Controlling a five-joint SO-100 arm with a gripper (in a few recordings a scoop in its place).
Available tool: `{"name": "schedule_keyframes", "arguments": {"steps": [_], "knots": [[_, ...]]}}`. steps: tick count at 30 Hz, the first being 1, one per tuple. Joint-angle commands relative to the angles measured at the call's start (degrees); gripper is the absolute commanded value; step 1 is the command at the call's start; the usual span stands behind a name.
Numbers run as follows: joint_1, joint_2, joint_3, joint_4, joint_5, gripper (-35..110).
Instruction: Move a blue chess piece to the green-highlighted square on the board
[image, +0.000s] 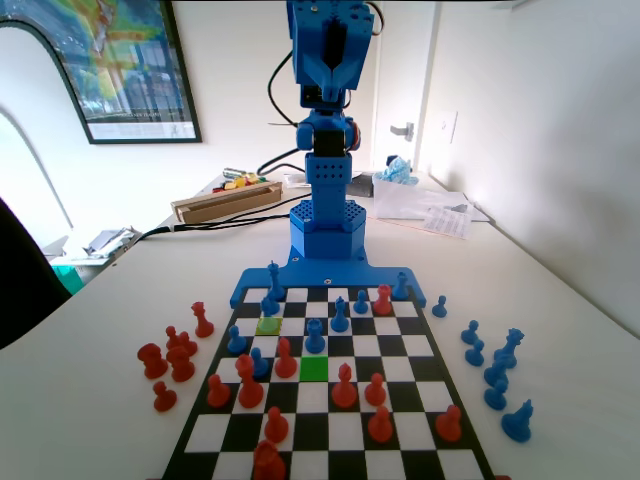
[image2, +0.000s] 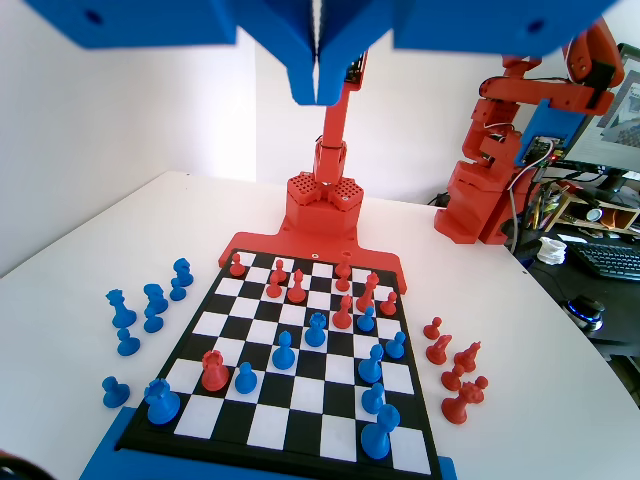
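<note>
While your gripper (image2: 318, 85) hangs high above the board (image: 330, 420) with its jaws pressed together on nothing, the green square (image: 314, 368) lies bare. In the fixed view a blue piece (image: 315, 336) stands on the square just beyond it, toward the arm.

I'm watching the board (image: 420, 345) lying on the table (image: 570, 310), with the arm's base (image: 326, 225) standing at its far end in the fixed view. The highlighted target square (image: 314, 368) is sitting near the board's middle. A blue piece (image: 315, 337) is standing on the square just behind it, toward the arm. A second highlighted square (image: 268, 325) is lying farther back and left. Loose pieces are standing off the board, one cluster at left (image: 172, 360) and one at right (image: 495, 365).
</note>
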Motion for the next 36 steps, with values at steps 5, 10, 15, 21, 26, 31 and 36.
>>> {"name": "schedule_keyframes", "arguments": {"steps": [5, 10, 15, 21, 26, 31, 36], "knots": [[0.35, 0.18, -0.44, -0.18, -0.18, 3], [0.35, 0.18, -0.44, -0.18, -0.18, 3], [0.35, 0.18, -0.44, -0.18, -0.18, 3], [0.35, 0.18, -0.44, -0.18, -0.18, 3], [0.35, 0.18, -0.44, -0.18, -0.18, 3], [0.35, 0.18, -0.44, -0.09, -0.18, 3], [0.35, 0.18, -0.44, -0.09, -0.18, 8]]}}
